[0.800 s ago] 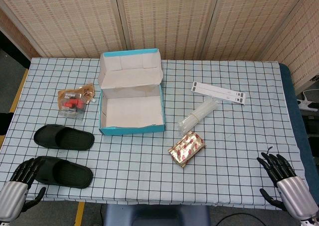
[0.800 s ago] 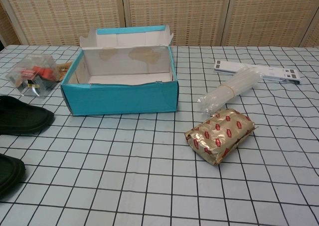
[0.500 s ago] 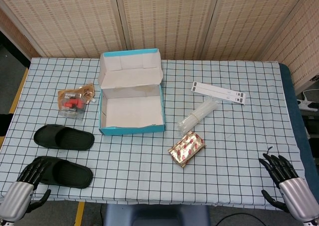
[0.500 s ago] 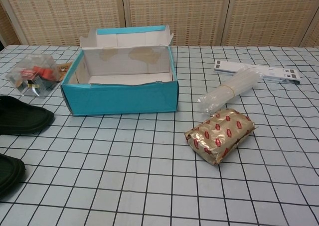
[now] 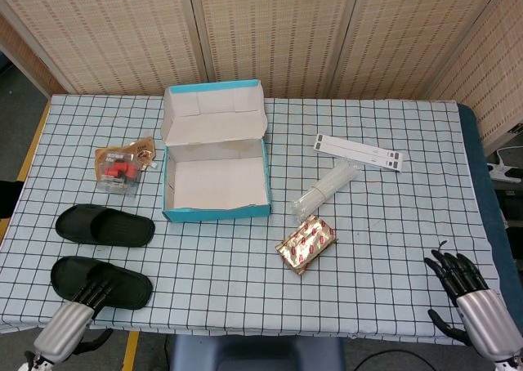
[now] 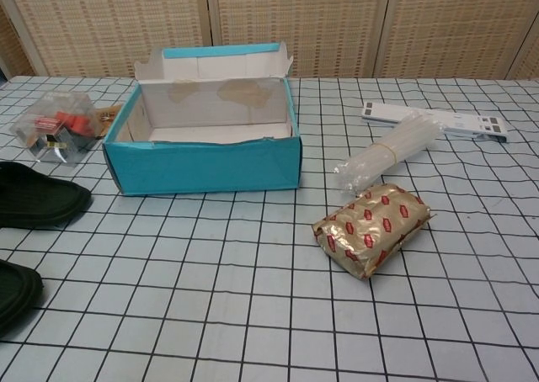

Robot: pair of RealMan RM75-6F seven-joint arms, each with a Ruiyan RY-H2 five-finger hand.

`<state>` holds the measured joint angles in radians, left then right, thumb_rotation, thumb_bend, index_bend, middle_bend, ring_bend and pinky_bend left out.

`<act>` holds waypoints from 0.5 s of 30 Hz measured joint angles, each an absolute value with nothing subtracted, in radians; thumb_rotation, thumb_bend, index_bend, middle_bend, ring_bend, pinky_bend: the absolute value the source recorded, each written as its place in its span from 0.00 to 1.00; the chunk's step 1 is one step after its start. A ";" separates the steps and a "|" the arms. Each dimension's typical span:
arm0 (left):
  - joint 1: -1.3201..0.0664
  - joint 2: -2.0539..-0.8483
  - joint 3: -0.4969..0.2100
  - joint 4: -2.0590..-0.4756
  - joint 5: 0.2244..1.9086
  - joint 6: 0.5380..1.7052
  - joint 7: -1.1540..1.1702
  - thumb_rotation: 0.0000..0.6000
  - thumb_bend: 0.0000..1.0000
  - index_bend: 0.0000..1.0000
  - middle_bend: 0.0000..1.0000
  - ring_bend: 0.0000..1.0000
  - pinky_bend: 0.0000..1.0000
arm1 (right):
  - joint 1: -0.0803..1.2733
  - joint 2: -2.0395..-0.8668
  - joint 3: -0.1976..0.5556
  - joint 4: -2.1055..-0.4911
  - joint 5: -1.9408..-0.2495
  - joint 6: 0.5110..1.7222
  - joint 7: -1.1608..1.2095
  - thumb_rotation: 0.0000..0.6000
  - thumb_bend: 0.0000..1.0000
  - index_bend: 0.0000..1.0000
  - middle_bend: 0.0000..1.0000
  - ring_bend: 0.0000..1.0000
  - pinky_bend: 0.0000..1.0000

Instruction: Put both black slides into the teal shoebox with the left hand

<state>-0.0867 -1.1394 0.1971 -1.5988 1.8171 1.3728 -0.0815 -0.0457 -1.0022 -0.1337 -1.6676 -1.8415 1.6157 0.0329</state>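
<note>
Task not started: both black slides (image 5: 104, 225) lay on worktop (image 5: 368, 224) front-left, farther one close beside empty teal shoebox (image 5: 216, 187); left hand (image 5: 78, 322) over nearer slide (image 5: 101, 282), fingers extended, gripping nothing; right hand (image 5: 470, 296) idle, fingers spread.

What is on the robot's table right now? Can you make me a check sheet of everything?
Surface: table with white, black-gridded cloth, flat.
Job's things: open teal cardboard shoebox, white inside, holding nothing, lid flap up; two black rubber slides side by side at the left front, outside the shoebox.
Clutter: clear plastic packet with red pieces; gold foil packet with red print; bundle of clear plastic sticks; flat white strip.
Robot hands: left robot hand at the nearer slide's front edge, fingers over it; right robot hand open, off the right front corner.
Cables: black cable on the floor below the table's front edge; white cord beyond the right edge.
Surroundings: woven panel screens behind.
</note>
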 measured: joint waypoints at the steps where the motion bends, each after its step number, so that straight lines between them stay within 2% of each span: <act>1: -0.093 -1.138 0.198 -1.605 1.810 1.360 -0.072 1.00 0.32 0.00 0.00 0.00 0.04 | -0.046 -1.003 -0.134 -1.668 -1.842 1.615 0.027 1.00 0.21 0.00 0.00 0.00 0.00; 5: -0.109 -1.135 0.191 -1.618 1.781 1.329 -0.047 1.00 0.30 0.00 0.00 0.00 0.03 | -0.045 -1.005 -0.140 -1.673 -1.847 1.605 0.012 1.00 0.21 0.00 0.00 0.00 0.00; 15: -0.140 -1.156 0.119 -1.593 1.615 1.246 0.074 1.00 0.31 0.00 0.00 0.00 0.03 | -0.034 -0.989 -0.165 -1.697 -1.863 1.558 -0.003 1.00 0.21 0.00 0.00 0.00 0.00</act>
